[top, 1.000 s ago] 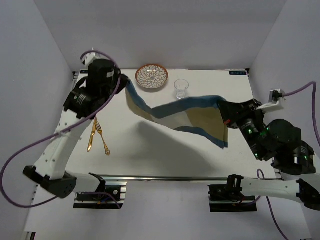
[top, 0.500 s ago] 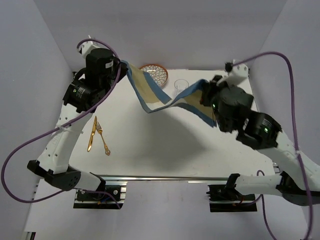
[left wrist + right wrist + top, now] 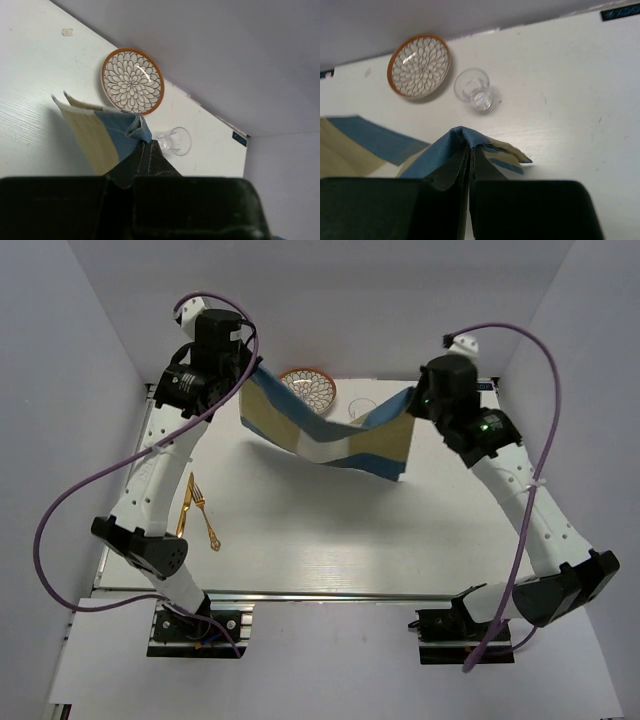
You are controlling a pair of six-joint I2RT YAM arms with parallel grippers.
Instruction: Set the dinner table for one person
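Note:
The blue-and-tan striped placemat hangs in the air between both grippers, sagging in the middle above the white dinner table. My left gripper is shut on its left corner. My right gripper is shut on its right corner. A patterned plate with an orange rim sits at the table's far edge, partly behind the cloth; it also shows in the left wrist view and the right wrist view. A clear glass stands beside it, mostly hidden from above.
A gold fork and a second gold utensil lie on the table's left side. White walls close in the back and both sides. A metal rail runs along the near edge.
Both arms have swung toward the back of the table, carrying the placemat. It went from twisted and draped to stretched out and hanging between the grippers.

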